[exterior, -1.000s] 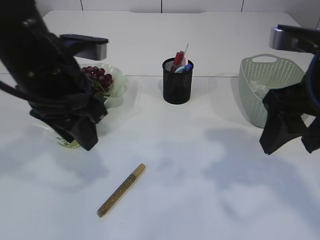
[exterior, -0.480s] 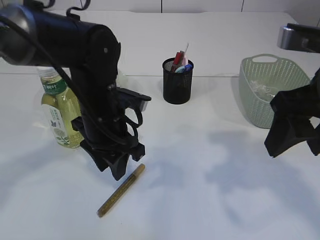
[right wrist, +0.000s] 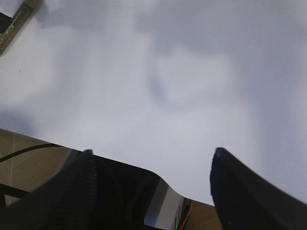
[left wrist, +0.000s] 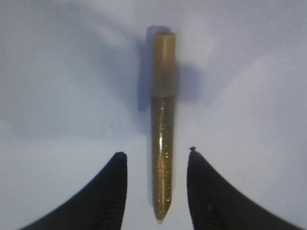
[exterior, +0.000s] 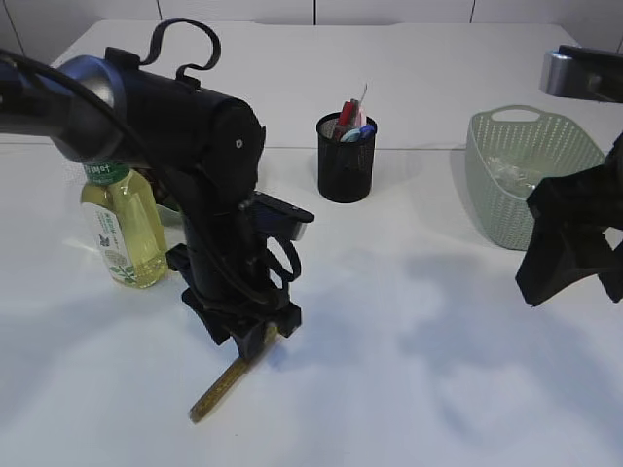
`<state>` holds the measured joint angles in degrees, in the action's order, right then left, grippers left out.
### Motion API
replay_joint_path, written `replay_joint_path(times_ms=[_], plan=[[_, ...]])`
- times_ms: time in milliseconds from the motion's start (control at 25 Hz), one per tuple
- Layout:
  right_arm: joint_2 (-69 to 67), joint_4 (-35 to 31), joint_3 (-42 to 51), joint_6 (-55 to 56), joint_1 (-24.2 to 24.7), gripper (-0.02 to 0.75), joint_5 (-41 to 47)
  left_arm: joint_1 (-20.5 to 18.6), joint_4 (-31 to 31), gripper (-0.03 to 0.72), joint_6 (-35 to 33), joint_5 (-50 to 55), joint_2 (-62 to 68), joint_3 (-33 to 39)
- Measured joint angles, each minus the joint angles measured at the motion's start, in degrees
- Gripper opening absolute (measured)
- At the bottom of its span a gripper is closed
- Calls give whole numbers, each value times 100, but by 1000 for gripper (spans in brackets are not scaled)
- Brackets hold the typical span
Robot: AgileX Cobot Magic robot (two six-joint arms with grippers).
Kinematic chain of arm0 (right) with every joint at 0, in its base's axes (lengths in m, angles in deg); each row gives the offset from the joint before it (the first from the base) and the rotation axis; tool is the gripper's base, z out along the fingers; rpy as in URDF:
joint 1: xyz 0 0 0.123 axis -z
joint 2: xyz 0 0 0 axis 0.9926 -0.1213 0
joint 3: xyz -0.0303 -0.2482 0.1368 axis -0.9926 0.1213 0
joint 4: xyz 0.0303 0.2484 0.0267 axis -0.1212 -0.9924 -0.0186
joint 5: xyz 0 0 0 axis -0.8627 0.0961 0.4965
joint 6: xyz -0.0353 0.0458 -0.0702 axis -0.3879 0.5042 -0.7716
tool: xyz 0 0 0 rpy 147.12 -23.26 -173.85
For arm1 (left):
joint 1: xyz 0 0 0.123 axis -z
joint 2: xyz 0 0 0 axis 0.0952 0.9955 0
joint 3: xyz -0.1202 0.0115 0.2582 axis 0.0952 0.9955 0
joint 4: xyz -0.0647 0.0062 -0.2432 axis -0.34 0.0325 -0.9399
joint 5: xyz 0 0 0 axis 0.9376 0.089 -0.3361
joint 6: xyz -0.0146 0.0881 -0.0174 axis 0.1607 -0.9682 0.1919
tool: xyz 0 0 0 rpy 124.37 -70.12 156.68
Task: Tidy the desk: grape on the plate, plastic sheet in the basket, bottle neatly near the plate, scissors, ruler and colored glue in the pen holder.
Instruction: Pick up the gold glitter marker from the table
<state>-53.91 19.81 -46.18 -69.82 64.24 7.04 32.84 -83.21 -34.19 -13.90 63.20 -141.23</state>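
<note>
The colored glue, a gold glitter pen (exterior: 219,389), lies on the white table. My left gripper (exterior: 255,341) hangs straight over its upper end. In the left wrist view the left gripper (left wrist: 157,155) is open, with a black fingertip (left wrist: 120,160) on each side of the glue pen (left wrist: 163,134) and a gap on both sides. The bottle (exterior: 125,229) stands upright at the left. The black mesh pen holder (exterior: 346,161) holds red, pink and blue things; I cannot tell scissors from ruler. My right gripper (exterior: 574,282) hangs open and empty. The left arm hides the plate and grape.
A pale green basket (exterior: 526,165) stands at the right rear with something clear inside, just behind the right arm. The right wrist view shows the right gripper (right wrist: 152,152) over bare table, the table's front edge below it, and the glue pen (right wrist: 17,21) at top left.
My left arm has swung from beside the bottle down and to the right, ending over the glue pen. The bottle now stands free. The right arm has hardly moved.
</note>
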Motion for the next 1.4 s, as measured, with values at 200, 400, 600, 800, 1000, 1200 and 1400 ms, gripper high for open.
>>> replay_joint_path(times_ms=[200,400,600,800,1000,1200,1400], plan=[[0,44,0,0,0,575,0,250,129,306,30,-103,4,-13],[0,48,0,0,0,575,0,272,346,306,118,-138,30,-13],[0,48,0,0,0,575,0,272,346,306,139,-150,175,-26],[0,57,0,0,0,575,0,272,346,306,146,-150,286,-26],[0,57,0,0,0,575,0,272,307,305,146,-150,333,-26],[0,57,0,0,0,575,0,272,307,281,153,-150,354,-26],[0,57,0,-12,0,575,0,272,307,278,153,-172,356,-26]])
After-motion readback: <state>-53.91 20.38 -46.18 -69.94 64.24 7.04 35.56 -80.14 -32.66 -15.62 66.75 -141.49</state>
